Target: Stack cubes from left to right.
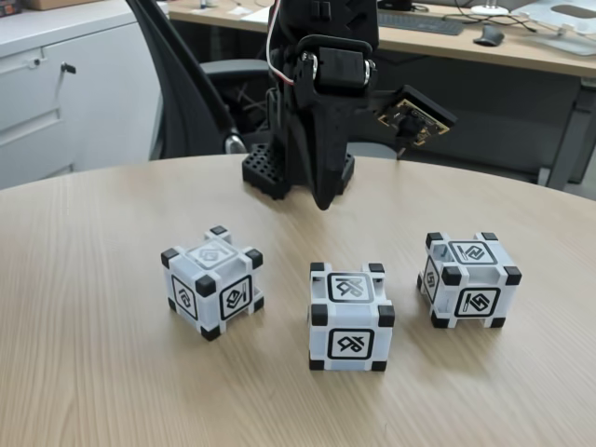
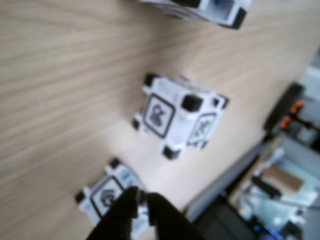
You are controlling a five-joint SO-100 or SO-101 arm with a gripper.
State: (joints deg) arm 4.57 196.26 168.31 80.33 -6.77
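Standing apart in a loose row on the round light-wood surface in the fixed view are three white plastic cubes with black corner blocks: the left cube, the middle cube nearest the camera, and the right cube. The black pincer hangs above the surface behind them, tips together, empty.

Blurred, the wrist view shows the pincer with tips nearly touching over one cube, another cube at centre, and a third at the top edge.
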